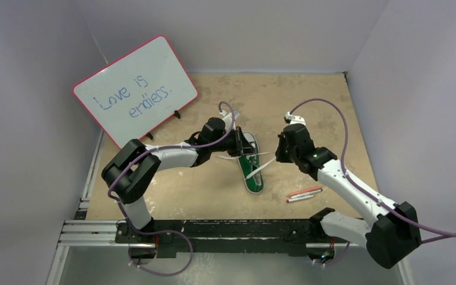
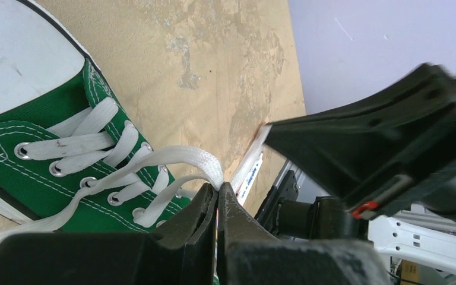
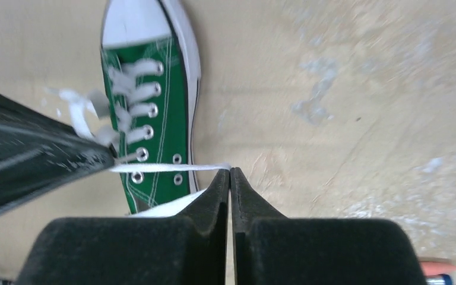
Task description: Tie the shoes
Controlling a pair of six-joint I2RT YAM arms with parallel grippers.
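The top view is lit softly and evenly, and only faint shadows are cast on the table (image 1: 214, 196). In the left wrist view the shoe (image 2: 47, 130) is rendered sharply, while the near fingers (image 2: 190, 237) are slightly softened. The right wrist view is smeared by blur, most heavily over the laces (image 3: 95, 113) and the table's far side.

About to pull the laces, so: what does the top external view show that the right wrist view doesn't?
Only top external: the whiteboard, and the left arm and right arm whole. Only right wrist: up close, the right gripper shut on a taut lace at its very tip. Both: the green sneaker, its white laces and the left gripper by the eyelets.
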